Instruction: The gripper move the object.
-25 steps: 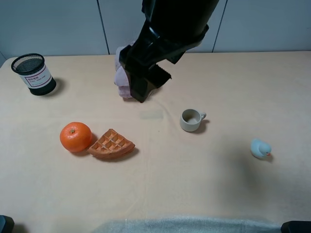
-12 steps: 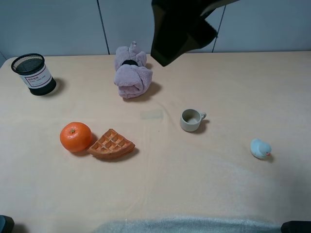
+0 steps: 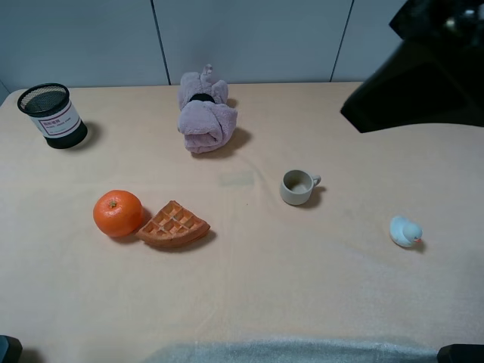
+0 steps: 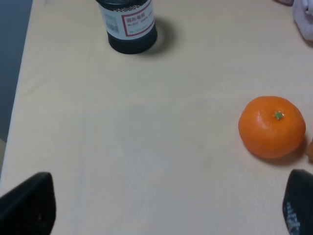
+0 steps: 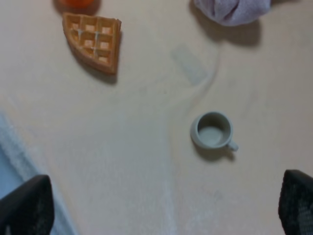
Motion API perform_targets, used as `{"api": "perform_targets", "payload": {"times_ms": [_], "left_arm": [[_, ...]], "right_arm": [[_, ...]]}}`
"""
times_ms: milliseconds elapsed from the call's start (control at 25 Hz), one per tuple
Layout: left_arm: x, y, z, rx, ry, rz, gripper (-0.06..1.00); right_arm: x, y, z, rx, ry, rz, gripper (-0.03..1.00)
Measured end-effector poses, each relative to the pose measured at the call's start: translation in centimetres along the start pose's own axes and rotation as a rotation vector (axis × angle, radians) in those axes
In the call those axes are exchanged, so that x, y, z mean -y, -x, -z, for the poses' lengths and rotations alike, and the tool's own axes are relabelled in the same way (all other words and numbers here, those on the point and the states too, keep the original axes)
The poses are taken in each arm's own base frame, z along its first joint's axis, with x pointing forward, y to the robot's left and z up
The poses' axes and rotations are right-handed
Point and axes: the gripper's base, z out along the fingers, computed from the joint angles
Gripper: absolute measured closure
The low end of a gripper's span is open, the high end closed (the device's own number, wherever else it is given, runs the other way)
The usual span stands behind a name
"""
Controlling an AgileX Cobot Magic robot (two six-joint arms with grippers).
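A: Where's the waffle wedge sitting?

B: Flat on the desk, front-left part, grid side up. Its left corner touches or nearly touches the orange on its left. The long axis runs roughly across the desk, slightly skewed, with the curved crust toward the front edge.

A: And which arm is closer?

B: Hard to call. The right arm is high at the far right of the overhead view, well apart from the wedge, with the small grey cup between them. Its wrist camera sees the wedge off toward one corner, so the wedge lies well to the left of the right gripper. The left gripper looks down at the orange, with only an orange sliver at the frame's edge that may be the wedge, so I judge it is probably the nearer one.

A: The jaws?

B: Spread wide on both, nothing between them; only the dark tips show at each wrist view's corners.

A: Anything in the way?

B: The orange crowds the wedge's left side. The plush toy, mesh pen holder and little blue duck stand well clear.
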Motion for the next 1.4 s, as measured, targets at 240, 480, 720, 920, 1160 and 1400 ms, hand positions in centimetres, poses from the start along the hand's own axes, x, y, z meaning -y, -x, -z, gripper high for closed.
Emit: {"api": "perform_targets", "payload": {"times_ms": [240,480,720,920,1160,1400], "left_arm": [[0.0,0.0,0.0,0.000,0.000,0.000,0.03],[0.0,0.0,0.0,0.000,0.000,0.000,0.03],[0.0,0.0,0.0,0.000,0.000,0.000,0.03],[0.0,0.0,0.0,0.000,0.000,0.000,0.03],[0.0,0.0,0.0,0.000,0.000,0.000,0.03],[0.0,0.0,0.0,0.000,0.000,0.000,0.03]], "right_arm": [[-0.2,-3.5,4.0,0.117,-0.016,-0.054,0.28],[-0.5,-6.3,6.2,0.196,-0.021,-0.091,0.28],[-0.9,-9.3,6.2,0.206,-0.018,-0.131,0.28],[-0.9,-12.9,5.5,0.202,-0.060,-0.213,0.28],[-1.0,-18.0,4.9,0.218,-0.263,-0.457,0.28],[-2.6,-20.9,4.5,0.280,-0.370,-0.592,0.28]]}}
